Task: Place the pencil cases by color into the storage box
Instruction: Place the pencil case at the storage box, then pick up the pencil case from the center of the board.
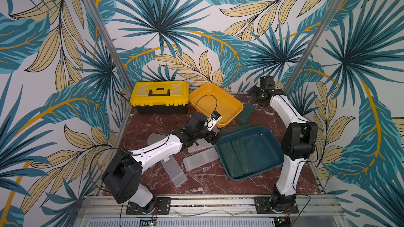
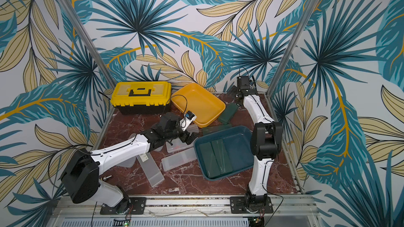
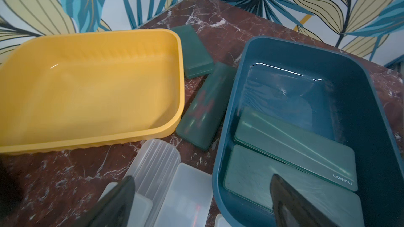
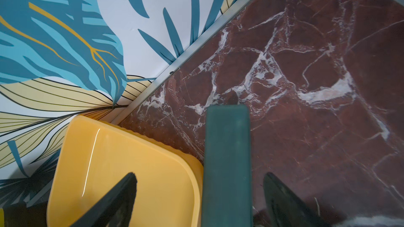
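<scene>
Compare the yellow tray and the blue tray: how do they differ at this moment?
Contents: the yellow tray is empty, while the blue tray holds two dark green pencil cases.
Place: the yellow tray sits at the back beside the toolbox; the blue tray sits nearer the front.
Colour: the yellow tray is bright, the blue tray dark.
Both are open, rectangular plastic trays with rounded corners.

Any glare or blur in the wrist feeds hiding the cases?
Left wrist view: white glare streak on the blue bin floor, green case with the logo legible, left gripper fingers dark and blurred. Right wrist view: thin glare line on the yellow bin, green case beside it clear.
</scene>
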